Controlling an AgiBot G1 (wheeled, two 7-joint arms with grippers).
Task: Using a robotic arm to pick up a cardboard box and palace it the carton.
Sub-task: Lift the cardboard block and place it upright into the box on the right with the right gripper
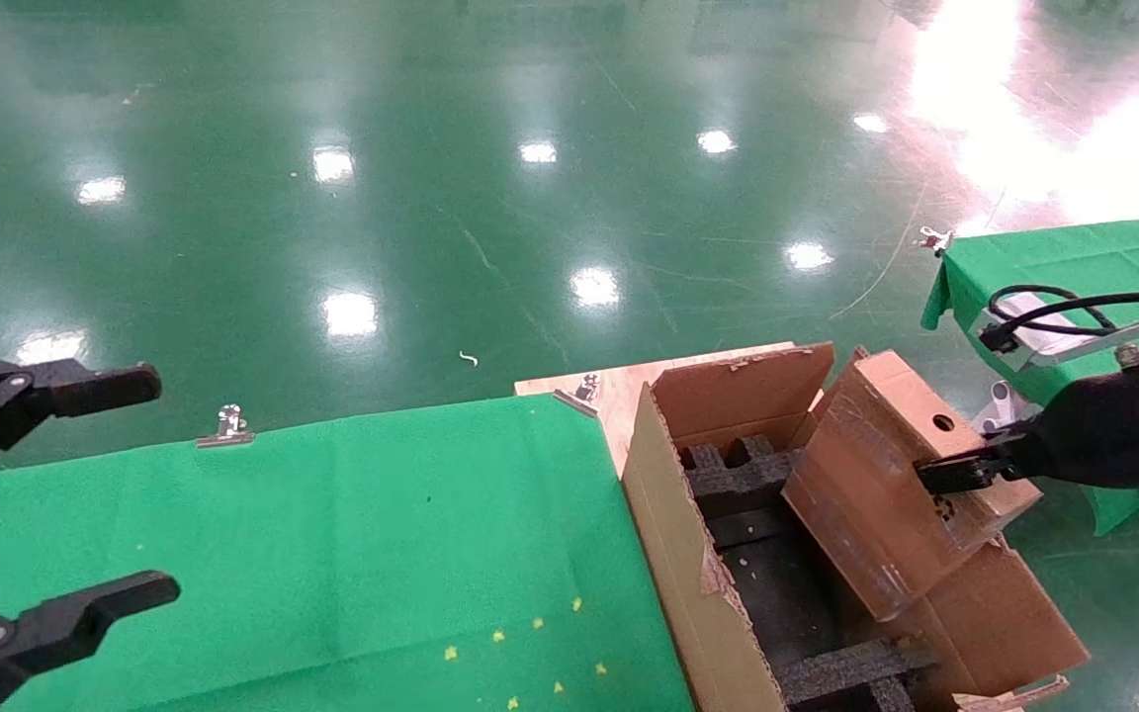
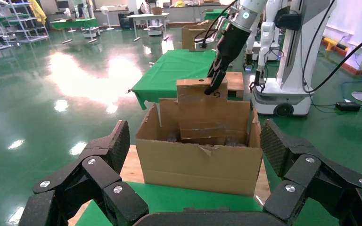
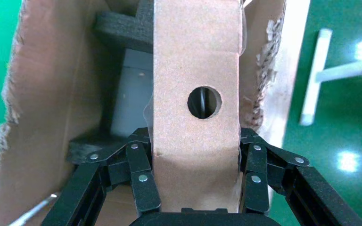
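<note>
The small brown cardboard box (image 1: 886, 475) with a round hole hangs tilted, its lower end inside the open top of the large carton (image 1: 673, 554). My right gripper (image 1: 945, 477) is shut on the box's upper end, its fingers (image 3: 139, 172) clamping both broad sides. The hole faces the right wrist camera, on the box (image 3: 195, 70). Black foam inserts (image 1: 757, 475) line the carton. In the left wrist view the right arm (image 2: 228, 44) holds the box (image 2: 201, 110) over the carton (image 2: 198, 162). My left gripper (image 1: 65, 494) is open and empty at the far left, over the green cloth.
A table with a green cloth (image 1: 352, 554) lies left of the carton, which stands on a wooden board (image 1: 619, 391). Metal clips (image 1: 228, 425) pin the cloth's far edge. A second green-covered table (image 1: 1054, 262) stands at the right. Shiny green floor lies beyond.
</note>
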